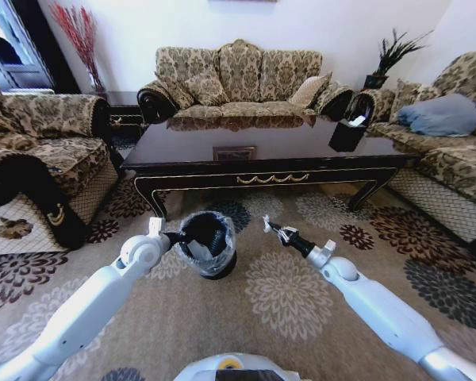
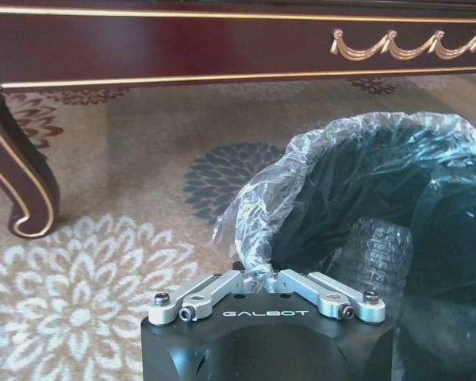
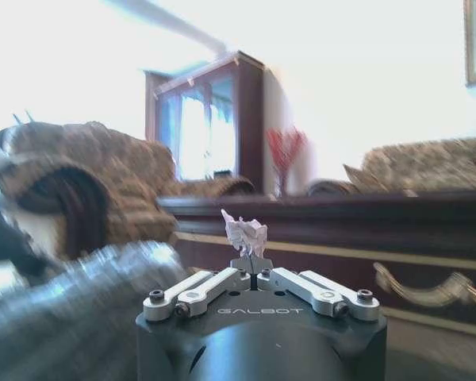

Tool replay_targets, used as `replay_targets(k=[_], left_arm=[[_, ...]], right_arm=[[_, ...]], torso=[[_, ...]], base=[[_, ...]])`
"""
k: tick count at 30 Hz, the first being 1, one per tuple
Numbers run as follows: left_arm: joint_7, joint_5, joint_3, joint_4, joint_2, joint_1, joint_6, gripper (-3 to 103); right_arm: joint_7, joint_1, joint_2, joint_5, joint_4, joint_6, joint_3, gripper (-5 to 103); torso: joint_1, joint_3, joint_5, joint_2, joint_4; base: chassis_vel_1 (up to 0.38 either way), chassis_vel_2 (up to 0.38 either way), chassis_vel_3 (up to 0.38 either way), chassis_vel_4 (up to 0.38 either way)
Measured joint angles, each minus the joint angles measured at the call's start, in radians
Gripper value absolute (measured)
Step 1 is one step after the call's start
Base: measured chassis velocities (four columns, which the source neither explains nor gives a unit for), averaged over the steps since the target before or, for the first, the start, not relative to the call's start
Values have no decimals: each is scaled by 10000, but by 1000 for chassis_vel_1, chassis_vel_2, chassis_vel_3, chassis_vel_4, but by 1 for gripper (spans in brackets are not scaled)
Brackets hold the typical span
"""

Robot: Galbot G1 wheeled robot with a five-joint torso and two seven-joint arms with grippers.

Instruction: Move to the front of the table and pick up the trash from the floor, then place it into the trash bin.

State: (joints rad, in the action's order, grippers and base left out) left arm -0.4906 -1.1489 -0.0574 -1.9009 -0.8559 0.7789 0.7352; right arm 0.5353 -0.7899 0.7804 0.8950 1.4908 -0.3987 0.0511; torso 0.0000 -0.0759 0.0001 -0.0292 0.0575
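Flowered carpet, sofas round table, left fingers pinching bin liner, right fingers clamping trash.

Left gripper fingertips buried in the crumpled clear liner at the trash bin rim, contact itself hidden. Bin cut off by the left wrist view's edges, its base out of frame. Bin smeared to a grey blur in the right wrist view, sofa beside it blurred too. Trash pinched in the right gripper: crumpled and white, finer detail too small to tell. Table cropped to apron and one curved leg.
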Motion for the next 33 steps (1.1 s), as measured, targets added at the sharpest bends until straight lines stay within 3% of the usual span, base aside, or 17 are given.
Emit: replay_targets(k=[11,23,25,27,31,33], left_arm=[[-4,74,274,703,-692,-390,0,2],[29,117,201,909,-990,-505,0,2],[36,122,184,908,-979,-505,0,2],[40,123,175,906,-966,-504,0,2],[43,123,140,862,-923,-493,1,2],[42,122,123,845,-921,-486,2,2]], right_arm=[[-499,1498,491,14,310,-298,1978,0],[-491,1442,609,-750,141,-495,2680,0],[-441,1393,569,-796,126,-523,2641,12],[-429,1369,545,-802,122,-534,2595,12],[-361,1190,469,-887,123,-601,2335,33],[-356,1147,464,-900,128,-609,2278,33]], torso=[[0,0,-1,0,0],[0,-1,-1,1,-1],[0,-1,-1,0,-1],[0,0,-1,1,0],[0,-1,-1,1,-1],[0,0,-1,1,-1]], base=[[0,0,0,0],[0,0,0,0],[0,0,0,0],[0,0,0,0],[0,0,0,0],[0,0,0,0]])
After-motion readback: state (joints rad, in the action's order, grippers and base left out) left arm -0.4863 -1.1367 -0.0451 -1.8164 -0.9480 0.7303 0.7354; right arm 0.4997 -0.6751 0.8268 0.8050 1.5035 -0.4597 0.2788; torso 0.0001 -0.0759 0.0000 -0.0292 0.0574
